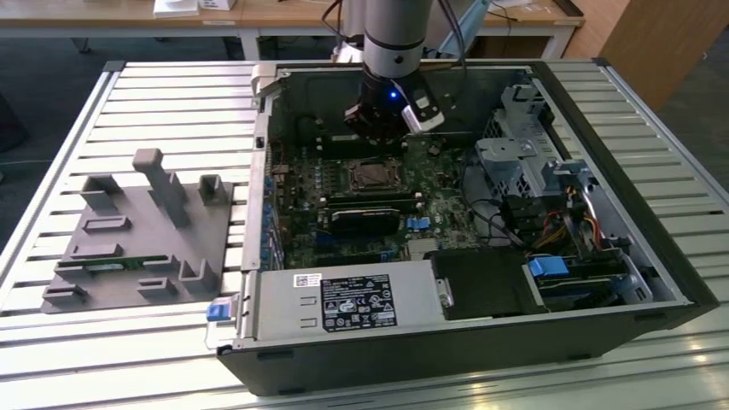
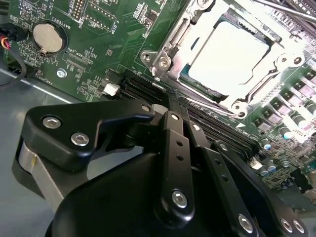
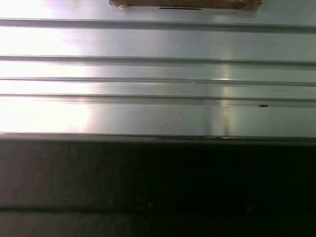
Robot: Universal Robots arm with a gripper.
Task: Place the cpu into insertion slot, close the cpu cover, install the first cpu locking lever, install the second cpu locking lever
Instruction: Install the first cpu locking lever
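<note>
- cpu (image 2: 229,54) sitting in the slot (image 1: 371,175) on the green board (image 2: 98,44), cover (image 2: 173,42) lying closed around it
- gripper (image 2: 173,106) hanging just beside the socket, fingers (image 2: 174,143) pinched together, holding nothing
- case (image 1: 638,256) lying open on the slatted table (image 1: 171,94), grey fixture (image 1: 142,239) sitting off at the exterior view's left

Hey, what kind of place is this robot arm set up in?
Probably a lab or workshop test bench for computer assembly. An open computer case lies on a slatted metal table, a grey parts fixture sits beside it, and the end effector hangs over the motherboard's cpu.
</note>
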